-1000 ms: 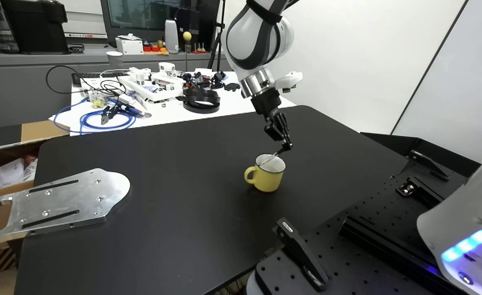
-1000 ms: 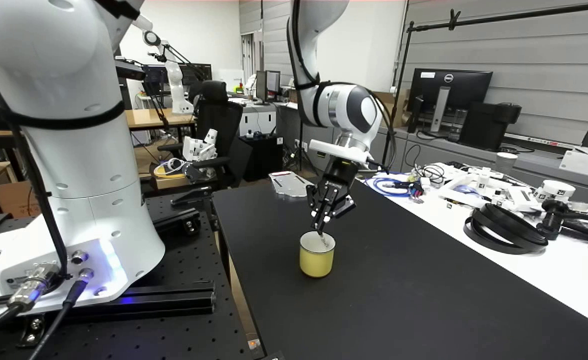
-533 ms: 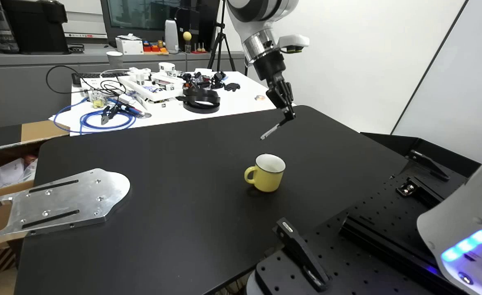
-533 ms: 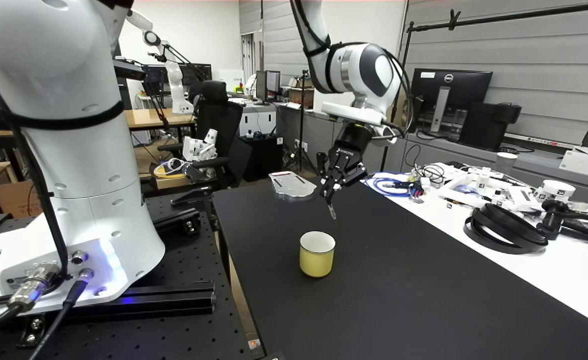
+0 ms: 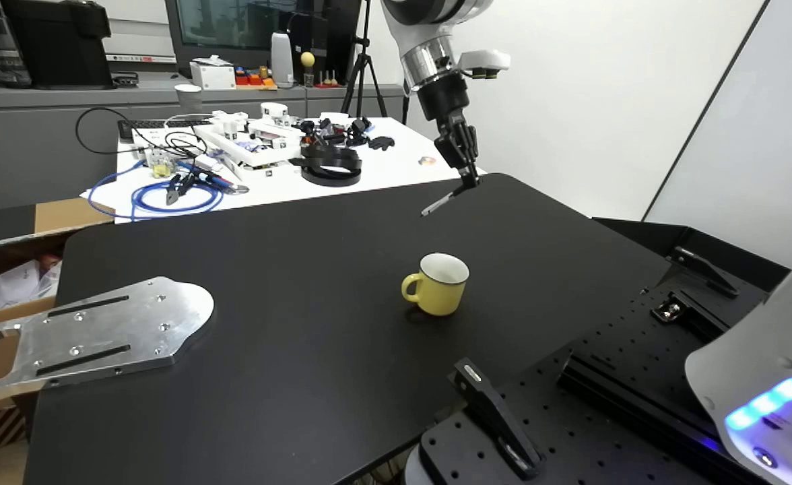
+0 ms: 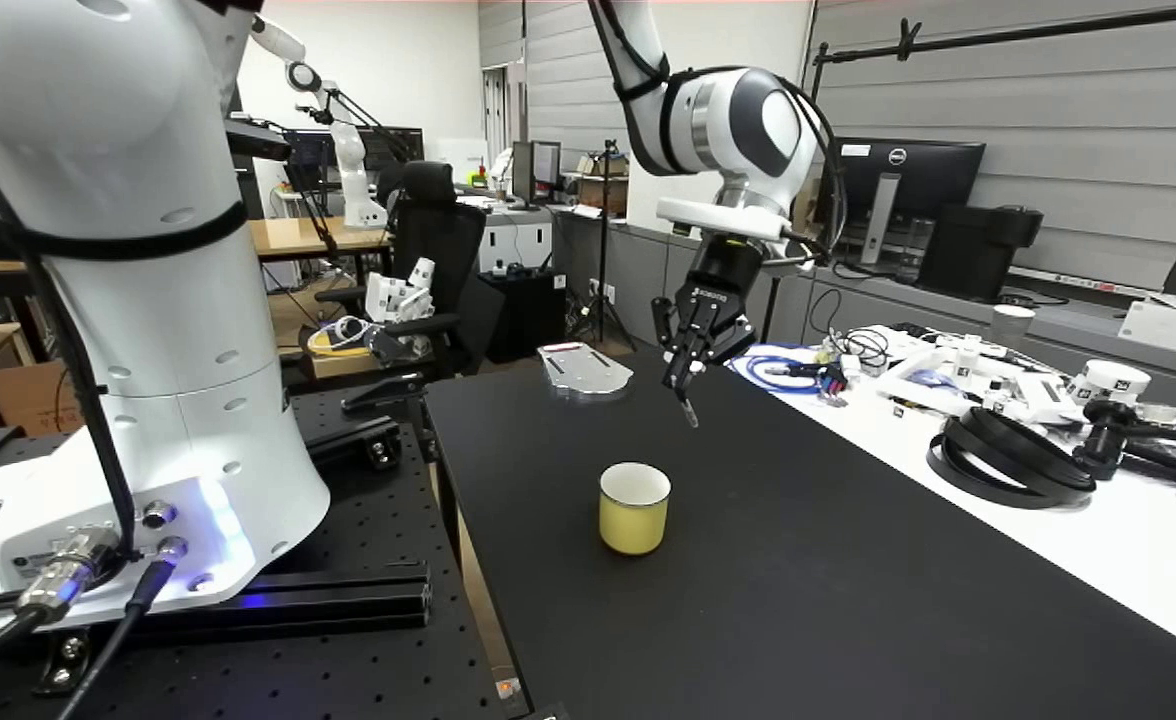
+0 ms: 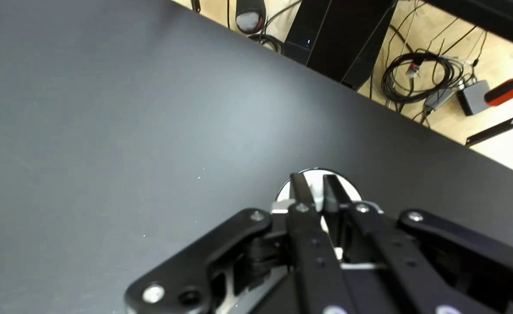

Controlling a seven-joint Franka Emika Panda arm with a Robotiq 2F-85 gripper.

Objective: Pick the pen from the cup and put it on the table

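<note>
My gripper point(image 5: 470, 183) is shut on the pen point(image 5: 439, 203), a short thin stick that looks light grey here. The pen slants down from the fingertips and its free end points into the air. In an exterior view the gripper point(image 6: 683, 386) and the pen point(image 6: 690, 413) are beyond the cup point(image 6: 633, 522), above the table. The pale-yellow cup point(image 5: 438, 296) stands upright on the black table point(image 5: 288, 269), its white inside showing. In the wrist view the fingertips point(image 7: 314, 181) overlap the cup's white inside point(image 7: 350, 192); a greyish piece of the pen point(image 7: 318, 200) shows between them.
A silver metal plate point(image 5: 100, 323) lies at one table edge, beside a cardboard box point(image 5: 12, 296). A white table point(image 5: 254, 192) with cables and tools adjoins the black one. The robot's base point(image 6: 178, 450) stands on a black perforated board point(image 6: 348, 640).
The gripper has risen and drawn the pen out of the cup, then moved farther away from the cup over the table. The cup has stayed in place.
</note>
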